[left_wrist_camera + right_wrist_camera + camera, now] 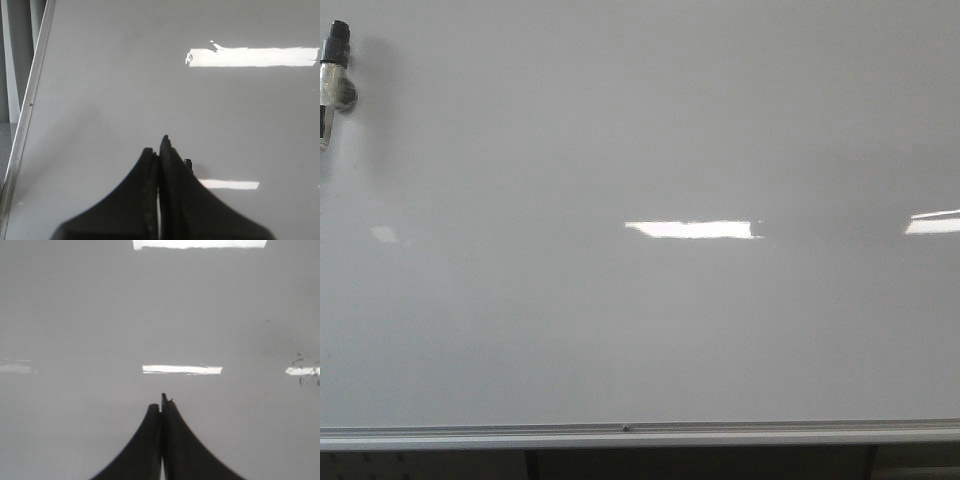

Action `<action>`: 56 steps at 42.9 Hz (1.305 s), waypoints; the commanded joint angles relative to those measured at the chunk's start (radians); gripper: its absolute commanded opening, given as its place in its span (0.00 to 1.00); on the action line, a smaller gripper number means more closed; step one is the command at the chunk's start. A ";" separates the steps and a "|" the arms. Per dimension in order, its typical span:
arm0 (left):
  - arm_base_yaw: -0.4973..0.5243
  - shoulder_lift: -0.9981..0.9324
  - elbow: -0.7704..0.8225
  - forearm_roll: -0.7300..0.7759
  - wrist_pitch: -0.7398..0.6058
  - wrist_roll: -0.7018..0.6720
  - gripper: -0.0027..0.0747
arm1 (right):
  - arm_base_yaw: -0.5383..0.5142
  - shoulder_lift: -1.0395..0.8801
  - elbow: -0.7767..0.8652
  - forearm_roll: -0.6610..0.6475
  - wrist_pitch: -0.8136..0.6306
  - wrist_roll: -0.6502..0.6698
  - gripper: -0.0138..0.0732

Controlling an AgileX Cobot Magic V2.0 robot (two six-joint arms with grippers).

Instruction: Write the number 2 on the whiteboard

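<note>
Left end effector point(159, 147) closed; small dark tip point(188, 162) half-hidden behind.

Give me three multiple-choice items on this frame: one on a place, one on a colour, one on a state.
1. In the front view, where is the black-and-silver object on the board?
A. upper left
B. centre
C. lower right

2. What colour is the rail along the board's near edge?
A. red
B. silver
C. blue

3. How do the jaws of the right end effector stand?
A. wide open
B. shut
C. clamped on a cloth

Key:
1. A, it sits against the left edge near the top.
2. B, the strip is plain metal grey.
3. B, the right wrist view shows the two fingers pressed together with nothing between them.
</note>
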 commanded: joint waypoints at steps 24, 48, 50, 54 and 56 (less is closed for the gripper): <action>0.001 0.359 -0.252 -0.020 0.216 -0.004 0.01 | 0.004 0.437 -0.269 -0.014 0.144 -0.002 0.08; 0.001 0.486 -0.226 0.003 0.245 -0.002 0.56 | 0.004 0.588 -0.269 -0.014 0.172 -0.031 0.83; 0.001 0.499 -0.226 0.005 0.245 0.000 0.69 | 0.004 0.588 -0.269 -0.014 0.176 -0.031 0.88; -0.008 0.534 -0.232 0.005 0.258 0.033 0.79 | 0.004 0.588 -0.269 -0.014 0.178 -0.031 0.89; -0.026 0.552 -0.237 0.005 0.263 0.051 0.78 | 0.004 0.588 -0.269 -0.014 0.178 -0.031 0.89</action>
